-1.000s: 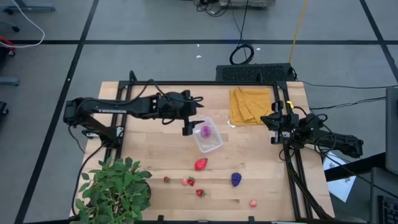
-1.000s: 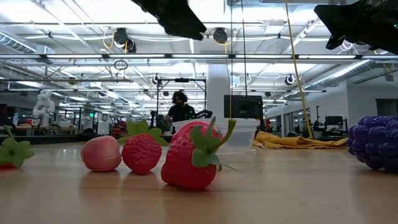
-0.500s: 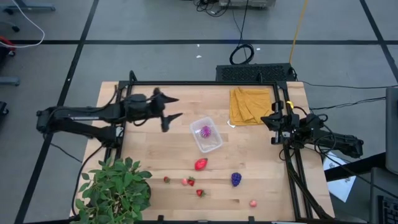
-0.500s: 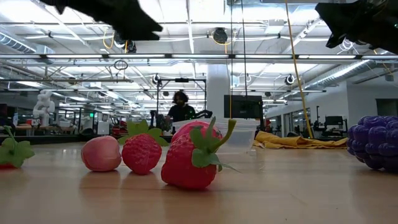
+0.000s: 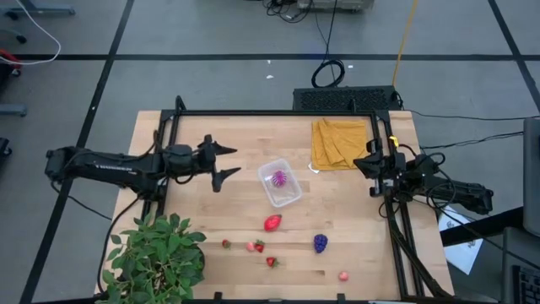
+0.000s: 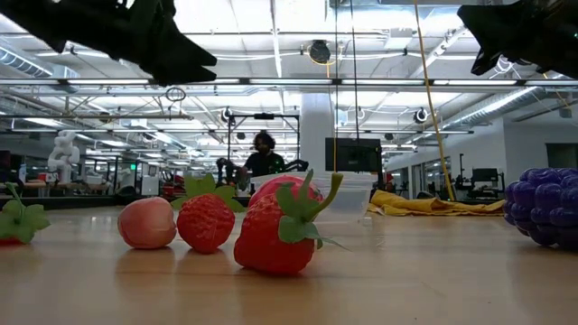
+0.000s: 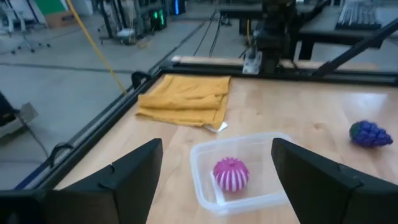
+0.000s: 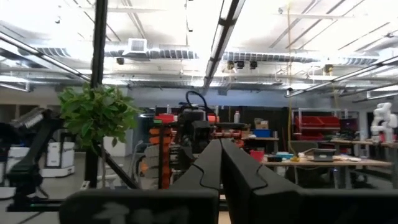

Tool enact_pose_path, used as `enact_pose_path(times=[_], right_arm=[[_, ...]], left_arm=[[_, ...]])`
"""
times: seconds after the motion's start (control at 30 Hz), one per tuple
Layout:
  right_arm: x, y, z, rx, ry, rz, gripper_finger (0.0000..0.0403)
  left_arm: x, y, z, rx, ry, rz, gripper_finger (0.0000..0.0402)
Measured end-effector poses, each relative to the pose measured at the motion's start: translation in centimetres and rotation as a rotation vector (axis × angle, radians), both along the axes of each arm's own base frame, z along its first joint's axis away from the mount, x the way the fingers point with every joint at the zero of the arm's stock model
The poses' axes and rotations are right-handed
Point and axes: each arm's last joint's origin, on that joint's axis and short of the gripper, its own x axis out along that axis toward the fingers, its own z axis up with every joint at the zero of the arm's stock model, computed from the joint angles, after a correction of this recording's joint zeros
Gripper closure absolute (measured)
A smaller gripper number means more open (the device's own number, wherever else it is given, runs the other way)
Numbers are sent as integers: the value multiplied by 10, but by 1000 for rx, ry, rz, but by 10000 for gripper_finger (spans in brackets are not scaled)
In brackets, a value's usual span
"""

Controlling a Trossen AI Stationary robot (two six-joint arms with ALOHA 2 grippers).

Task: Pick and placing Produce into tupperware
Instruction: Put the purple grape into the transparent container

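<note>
The clear tupperware [image 5: 282, 185] stands mid-table with a spiky magenta fruit [image 5: 279, 178] inside it, seen again in the left wrist view [image 7: 231, 173]. My left gripper [image 5: 228, 162] hovers open and empty to the left of the tupperware, pointing at it. Nearer the front edge, a large strawberry [image 5: 272, 223], a purple grape bunch [image 5: 321, 243], small strawberries [image 5: 259, 247] and pink pieces [image 5: 343, 275] lie on the table. My right gripper [image 5: 361, 163] waits shut at the right edge, raised off the table.
A folded mustard-yellow cloth [image 5: 340, 142] lies at the far right of the table. A green potted plant [image 5: 156, 257] fills the near left corner. A black frame [image 5: 278, 113] runs along the table's far edge and sides. Bare wood lies between my left gripper and the tupperware.
My left gripper has drawn back from beside the tupperware toward the table's left edge and sunk lower, staying open and empty. The magenta fruit has stayed in the tupperware.
</note>
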Motion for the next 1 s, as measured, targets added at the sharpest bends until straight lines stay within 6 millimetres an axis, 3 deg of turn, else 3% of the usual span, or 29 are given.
enact_pose_path(times=[0.2,0.4,0.57,1.0], right_arm=[[0,1,0,-20,1,34,403],[0,1,-1,-22,12,42,403],[0,5,-2,-72,28,151,403],[1,5,-3,-77,42,149,403]], left_arm=[[-3,-3,-13,-29,-8,15,94],[-3,-3,-14,-42,-2,16,94],[-3,-3,-14,-42,-1,16,94],[-3,-3,-14,-42,0,16,94]])
